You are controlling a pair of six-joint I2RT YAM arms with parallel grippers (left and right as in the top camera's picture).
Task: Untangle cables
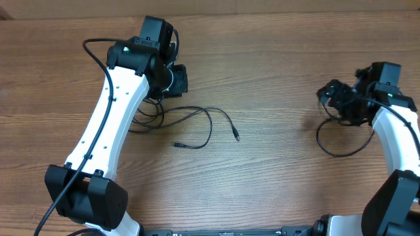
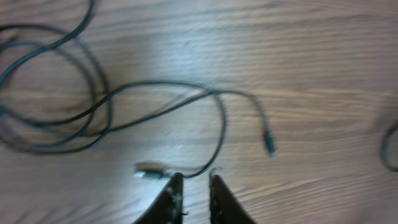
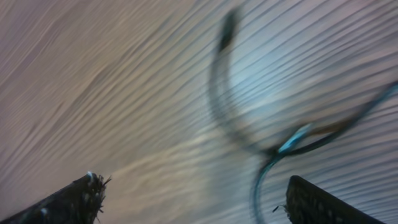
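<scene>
One thin black cable (image 1: 209,118) lies on the wooden table left of centre, with loose loops under my left arm and two plug ends (image 1: 236,136) free. In the left wrist view it (image 2: 219,118) curves ahead of the fingers, one plug (image 2: 149,174) just beyond the tips. My left gripper (image 1: 177,78) (image 2: 193,180) is shut and empty above the table. A second black cable (image 1: 338,151) loops below my right gripper (image 1: 331,97). In the right wrist view this cable (image 3: 217,106) is blurred and passes between the wide open fingers (image 3: 193,190), near the right finger.
Brown wooden table (image 1: 275,177) all around. The thick black arm cable (image 1: 92,52) arcs over the left arm. The arm bases stand at the front edge.
</scene>
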